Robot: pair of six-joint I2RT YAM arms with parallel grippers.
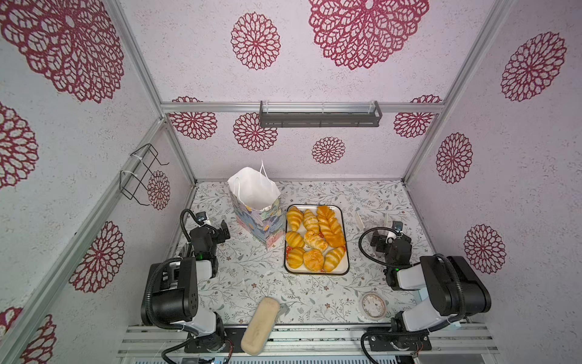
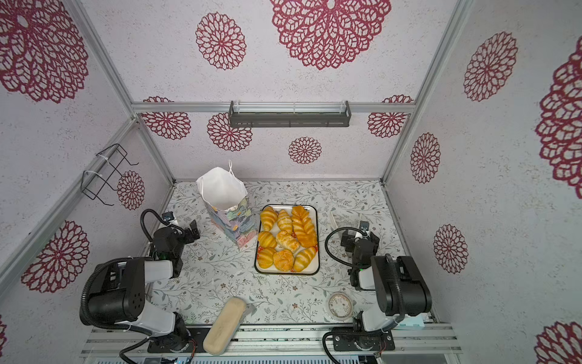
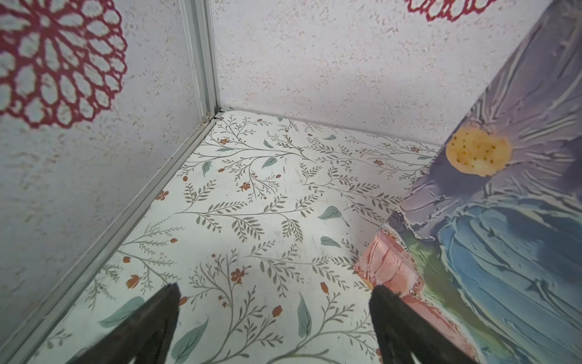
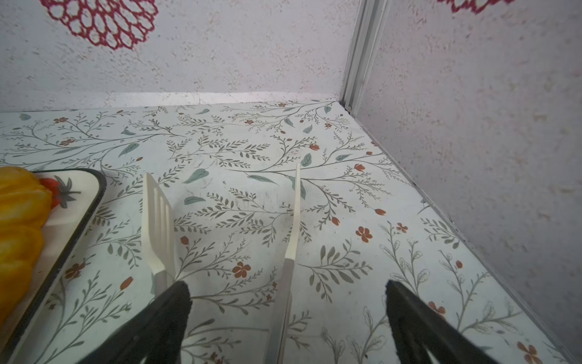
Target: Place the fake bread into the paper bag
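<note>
The fake bread (image 1: 315,239) (image 2: 288,239), several glossy golden croissants, buns and a braided loaf, fills a white black-rimmed tray (image 1: 315,273) at mid-table. Left of the tray stands the paper bag (image 1: 255,201) (image 2: 223,195), upright with its white mouth open and its outside painted with pastel flowers. My left gripper (image 1: 220,233) (image 3: 275,288) hovers low beside the bag (image 3: 504,236), open and empty. On the other side of the tray, my right gripper (image 1: 376,238) (image 4: 286,283) is open too. The tray's rim (image 4: 91,201) and some bread (image 4: 19,214) show in the right wrist view.
White tongs (image 4: 157,220) (image 1: 359,220) lie ahead of the right gripper, one arm running between its fingers. A pale beige block (image 1: 259,326) overhangs the front edge. A round dish (image 1: 373,305) sits front right. A wire rack (image 1: 141,173) hangs on the left wall.
</note>
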